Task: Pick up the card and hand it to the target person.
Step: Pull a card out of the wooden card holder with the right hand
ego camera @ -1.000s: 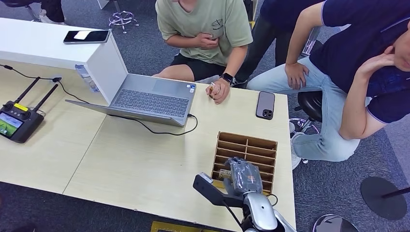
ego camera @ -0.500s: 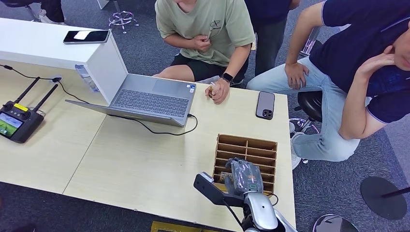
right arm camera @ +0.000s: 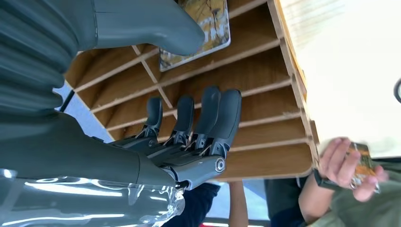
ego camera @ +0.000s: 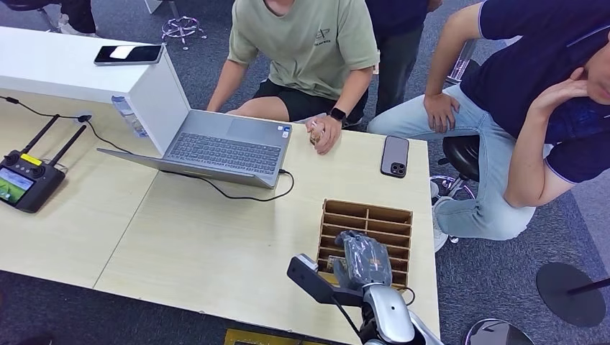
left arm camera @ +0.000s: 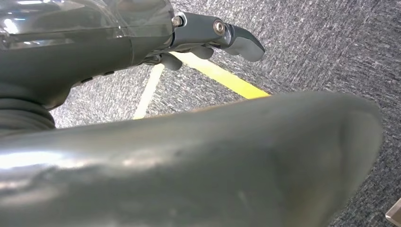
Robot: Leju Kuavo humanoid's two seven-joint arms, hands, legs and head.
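A brown wooden slotted rack (ego camera: 378, 219) stands at the table's near right corner. A card (right arm camera: 218, 21) with a yellowish picture lies in one of its slots (right arm camera: 255, 80). My right hand (ego camera: 363, 257) hovers over the near end of the rack. In the right wrist view its fingers (right arm camera: 189, 132) are stretched out and apart above the slots, the thumb lies just over the card, and it holds nothing. My left hand (left arm camera: 208, 38) hangs over grey carpet with nothing in it. A person in a green shirt (ego camera: 316, 43) sits across the table, holding a small card (ego camera: 315, 134) at the far edge.
An open laptop (ego camera: 223, 147) with a black cable (ego camera: 237, 192) is at the table's middle. A dark phone (ego camera: 394, 156) lies at the far right edge and a remote controller (ego camera: 25, 183) at the left. A person in blue (ego camera: 532, 108) sits close on the right.
The person in green has lowered the arm that was held at the chest. My right hand is still over the rack's near end.
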